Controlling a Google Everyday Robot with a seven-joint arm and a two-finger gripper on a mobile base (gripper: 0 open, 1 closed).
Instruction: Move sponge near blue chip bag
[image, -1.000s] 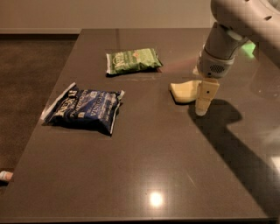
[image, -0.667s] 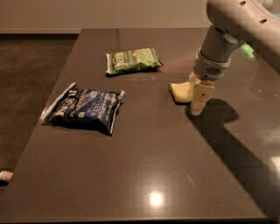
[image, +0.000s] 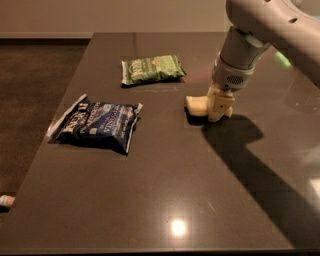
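Sponge (image: 195, 104) has shifted slightly left on the counter (image: 165, 200) compared with a second ago. The end effector (image: 220, 106) has come left and down with it and now covers most of the sponge's right half. Only the pale left end of the sponge and a bit of its right end show.

You cannot tell from this view whether the end effector is clenched on the sponge or only pushing against it. Contact looks certain; a grasp does not.

My reading is that the move toward the target has just begun, either as a drag or as the start of a lift. Treat the grip as unconfirmed until the sponge comes clear of the surface.

Blue chip bag (image: 97, 124) lies flat, well apart to the left and a little nearer the camera. The counter between it and the sponge is bare. Nearly all of the travel remains.

Green chip bag (image: 151, 68) lies further back and left of the sponge, off the direct line. Keep your path low and to the near side so you do not clip it.
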